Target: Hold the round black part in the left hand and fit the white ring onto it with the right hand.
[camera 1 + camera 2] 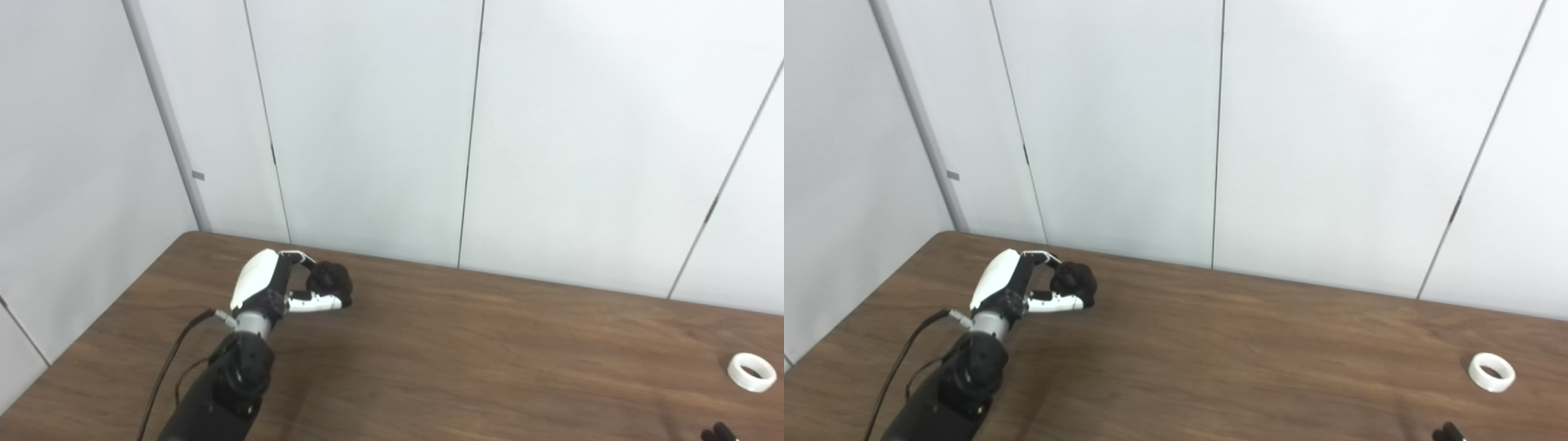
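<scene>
Left eye view: left hand point(288, 288) curled around round black part point(331, 280)

Even, soft light fills both views, without glare. The left arm point(220, 386) casts a faint shadow on the table point(459, 355). Details look slightly soft.

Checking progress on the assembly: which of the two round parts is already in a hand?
The round black part, gripped in the left hand above the table's far left. The white ring lies untouched at the right.
</scene>
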Available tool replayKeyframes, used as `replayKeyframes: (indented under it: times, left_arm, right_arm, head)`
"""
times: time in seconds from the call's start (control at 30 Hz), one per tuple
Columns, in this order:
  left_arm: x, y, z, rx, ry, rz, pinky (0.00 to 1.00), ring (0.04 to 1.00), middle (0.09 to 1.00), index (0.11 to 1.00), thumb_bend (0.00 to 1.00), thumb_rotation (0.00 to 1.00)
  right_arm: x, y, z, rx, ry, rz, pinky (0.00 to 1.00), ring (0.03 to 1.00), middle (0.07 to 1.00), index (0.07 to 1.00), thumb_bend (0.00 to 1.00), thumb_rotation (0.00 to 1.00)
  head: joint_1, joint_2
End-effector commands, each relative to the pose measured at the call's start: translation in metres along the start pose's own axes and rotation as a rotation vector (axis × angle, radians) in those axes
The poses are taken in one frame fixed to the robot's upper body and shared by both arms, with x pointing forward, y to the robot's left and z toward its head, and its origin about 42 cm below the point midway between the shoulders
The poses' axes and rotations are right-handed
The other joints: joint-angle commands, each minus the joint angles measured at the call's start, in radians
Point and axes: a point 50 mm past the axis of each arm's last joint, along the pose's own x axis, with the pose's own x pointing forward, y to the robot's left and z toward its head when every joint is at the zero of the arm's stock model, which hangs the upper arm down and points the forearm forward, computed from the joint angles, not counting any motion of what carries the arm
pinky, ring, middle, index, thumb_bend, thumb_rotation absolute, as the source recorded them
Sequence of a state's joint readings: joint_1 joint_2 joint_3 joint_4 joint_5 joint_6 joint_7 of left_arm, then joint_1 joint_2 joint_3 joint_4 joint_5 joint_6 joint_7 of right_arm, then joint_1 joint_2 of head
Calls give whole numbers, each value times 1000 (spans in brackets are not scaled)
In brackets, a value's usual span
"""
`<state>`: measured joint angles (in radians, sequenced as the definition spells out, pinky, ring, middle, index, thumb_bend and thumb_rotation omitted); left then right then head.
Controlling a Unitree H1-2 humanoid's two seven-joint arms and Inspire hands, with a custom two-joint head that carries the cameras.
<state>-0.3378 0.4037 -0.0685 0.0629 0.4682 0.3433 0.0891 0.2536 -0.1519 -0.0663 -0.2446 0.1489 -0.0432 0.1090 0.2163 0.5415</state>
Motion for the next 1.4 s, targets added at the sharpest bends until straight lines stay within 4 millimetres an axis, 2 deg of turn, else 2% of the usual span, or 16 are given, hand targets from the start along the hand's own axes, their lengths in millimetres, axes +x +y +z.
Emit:
replayKeyframes:
  times: [0.0,0.23,0.47,0.7,0.83,1.07,1.37]
  left_arm:
    - [-3,13,17,-1,-75,46,1000,921,814,486,520,52]
    - [-37,-7,40,57,-194,13,1000,941,819,486,519,55]
    - [-76,-33,61,-2,-271,-7,1000,944,821,486,519,53]
    - [-115,-52,62,-16,-329,-86,1000,945,824,487,517,56]
    - [-134,-57,62,-9,-358,-128,1000,942,820,487,517,54]
    - [-152,-68,63,-7,-390,-176,1000,934,813,487,518,54]
    - [-169,-85,57,-31,-395,-248,1000,947,822,487,518,53]
  right_arm:
    - [-6,4,-4,4,42,-3,1000,1000,971,976,603,1000]
    - [-3,6,-5,-21,54,3,1000,995,955,976,616,997]
    - [2,10,-2,-21,46,-6,972,964,936,952,660,953]
    - [5,18,3,-44,21,-10,951,939,924,938,641,964]
    - [9,25,9,-24,18,-14,971,946,930,941,623,952]
    - [13,35,19,-28,10,-23,990,956,937,946,593,960]
    - [13,43,29,-27,7,-31,985,961,937,944,621,965]
  head:
    - [-3,3]
    - [-33,14]
    - [-92,35]
    - [-161,63]
    - [-196,80]
    - [-245,114]
    - [-284,153]
